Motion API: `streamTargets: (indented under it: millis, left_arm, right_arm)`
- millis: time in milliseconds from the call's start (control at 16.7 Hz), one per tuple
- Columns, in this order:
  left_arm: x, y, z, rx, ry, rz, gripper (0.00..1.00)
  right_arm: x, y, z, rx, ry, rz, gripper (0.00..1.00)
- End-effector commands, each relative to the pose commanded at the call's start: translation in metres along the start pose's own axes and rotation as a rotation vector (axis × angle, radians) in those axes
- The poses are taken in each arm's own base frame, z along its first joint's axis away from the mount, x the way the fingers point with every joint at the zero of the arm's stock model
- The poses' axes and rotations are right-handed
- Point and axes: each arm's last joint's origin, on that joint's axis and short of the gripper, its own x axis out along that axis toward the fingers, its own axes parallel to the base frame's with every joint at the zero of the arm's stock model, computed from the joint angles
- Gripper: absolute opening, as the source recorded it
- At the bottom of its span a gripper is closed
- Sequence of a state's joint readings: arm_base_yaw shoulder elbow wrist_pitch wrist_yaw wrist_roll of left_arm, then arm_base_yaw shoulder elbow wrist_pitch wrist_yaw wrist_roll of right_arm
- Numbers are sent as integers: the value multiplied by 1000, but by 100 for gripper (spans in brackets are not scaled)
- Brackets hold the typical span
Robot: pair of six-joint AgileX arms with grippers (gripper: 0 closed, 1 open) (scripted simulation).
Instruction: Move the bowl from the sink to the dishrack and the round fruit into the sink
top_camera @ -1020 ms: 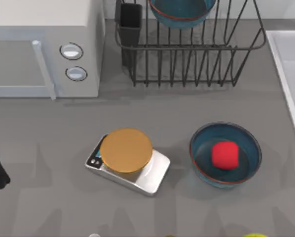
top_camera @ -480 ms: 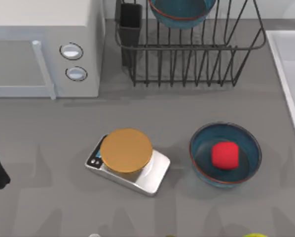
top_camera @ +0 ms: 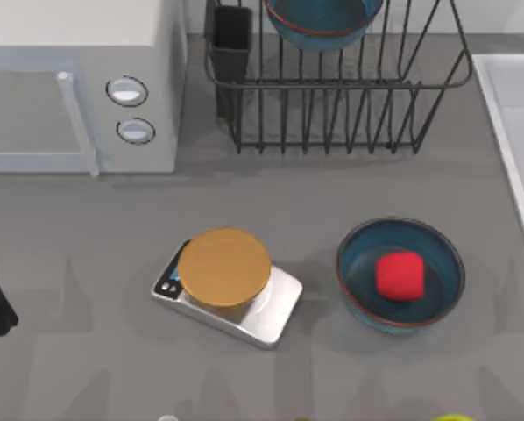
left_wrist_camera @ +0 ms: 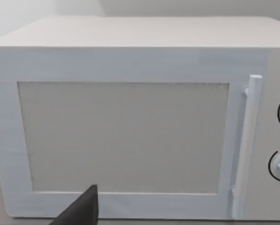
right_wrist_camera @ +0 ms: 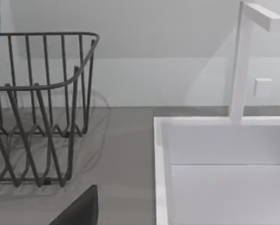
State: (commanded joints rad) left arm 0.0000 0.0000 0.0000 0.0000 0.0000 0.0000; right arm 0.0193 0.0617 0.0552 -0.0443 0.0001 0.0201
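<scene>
- One bowl (top_camera: 319,22) already sits in the dishrack (top_camera: 341,96).
- Round fruit (top_camera: 399,275) lies in another bowl (top_camera: 358,263), beside the sink (top_camera: 507,114).
- Next, grasping the fruit; either tool's state: cannot tell.

The table (top_camera: 244,219) is being viewed from overhead, at a slant. The microwave (left_wrist_camera: 130,117) is being faced closely, head-on and low, by the left wrist camera. The dishrack (right_wrist_camera: 37,108) and sink (right_wrist_camera: 215,164) are being faced level by the right wrist camera; all three are being shared with the top view.
</scene>
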Motion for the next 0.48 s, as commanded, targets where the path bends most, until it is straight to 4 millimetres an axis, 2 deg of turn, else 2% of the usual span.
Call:
streamTargets:
  millis: [240,360,480]
  left_arm:
    - [0,0,0,0,0,0,100]
    - [0,0,0,0,0,0,100]
    - [0,0,0,0,0,0,100]
  right_arm:
    - [8,8,34,57,181,54,100]
    - [21,16,54,87,322,82,100]
    - [42,26,71,111,492,104,100]
